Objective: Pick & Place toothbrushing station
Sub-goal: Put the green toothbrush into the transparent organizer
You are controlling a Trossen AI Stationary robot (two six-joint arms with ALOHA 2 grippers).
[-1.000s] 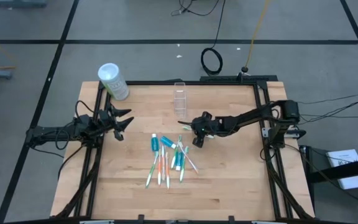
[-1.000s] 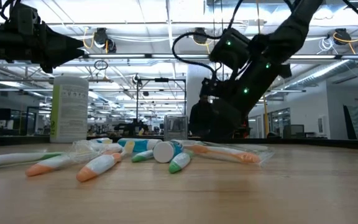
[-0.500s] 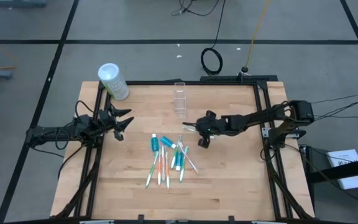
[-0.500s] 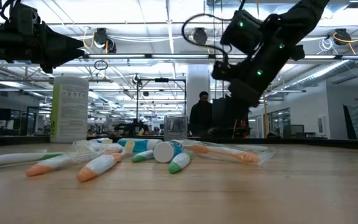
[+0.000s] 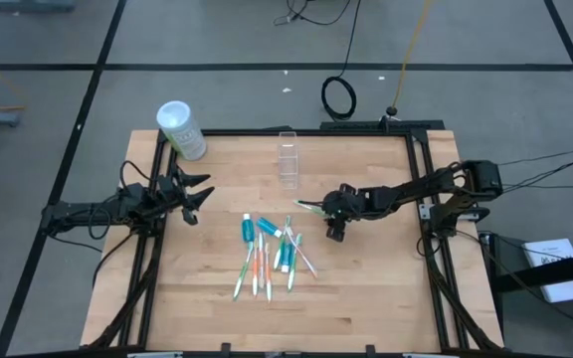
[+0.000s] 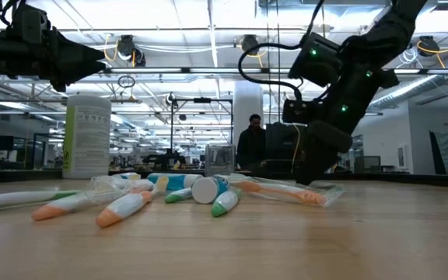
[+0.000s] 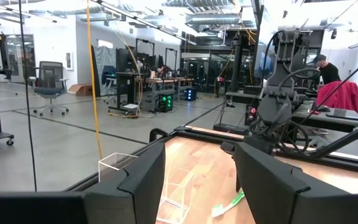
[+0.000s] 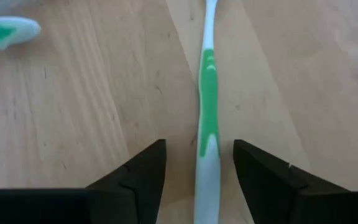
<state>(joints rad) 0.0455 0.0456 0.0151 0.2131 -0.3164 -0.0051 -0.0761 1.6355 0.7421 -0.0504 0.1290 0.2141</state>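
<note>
A wooden table [image 5: 366, 278] sits in an open lab. The canister [image 6: 87, 134] carries green print too small to read. The right gripper [image 5: 334, 211] holds a green-striped toothbrush [image 8: 208, 106] between its fingers, seen from its wrist. Brushes [image 5: 263, 261], tubes [image 5: 250, 227] and cup [image 5: 287, 157] lie beside it. The left gripper [image 5: 192, 195] waits spread, well apart.

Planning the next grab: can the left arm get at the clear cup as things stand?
Probably yes. The left gripper waits open at the table's left edge, and the bare wood between it and the clear cup holds nothing; the toothbrush pile lies clear of that path.
</note>
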